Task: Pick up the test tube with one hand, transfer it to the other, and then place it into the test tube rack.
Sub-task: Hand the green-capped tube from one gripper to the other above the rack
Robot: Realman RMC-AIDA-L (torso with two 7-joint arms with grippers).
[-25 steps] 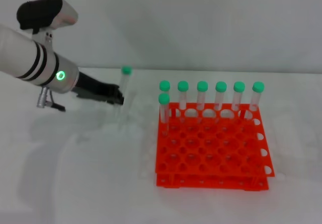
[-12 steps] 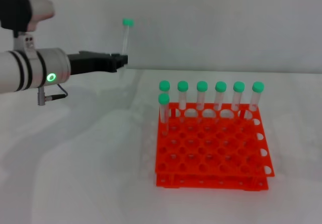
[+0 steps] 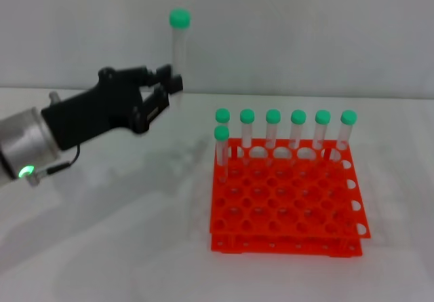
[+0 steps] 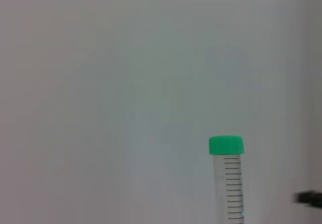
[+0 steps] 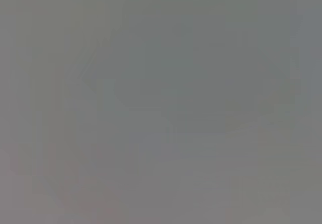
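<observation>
My left gripper (image 3: 169,88) is shut on the test tube (image 3: 179,44), a slim clear tube with a green cap, and holds it upright in the air, left of and above the test tube rack (image 3: 288,207). The tube also shows in the left wrist view (image 4: 229,181), cap up, against a blank wall. The rack is orange-red, two-tiered, and stands on the white table at centre right. Several green-capped tubes (image 3: 285,132) stand in its back row, and one more (image 3: 221,149) in the second row at its left. My right gripper is out of view.
The white table (image 3: 102,248) spreads to the left of and in front of the rack. A plain pale wall (image 3: 305,30) stands behind. The right wrist view shows only a blank grey surface.
My left arm has lifted the tube off the table, raised it and brought it nearer, a little to the right. The gripper now looks larger. The rack and its tubes have not moved.
</observation>
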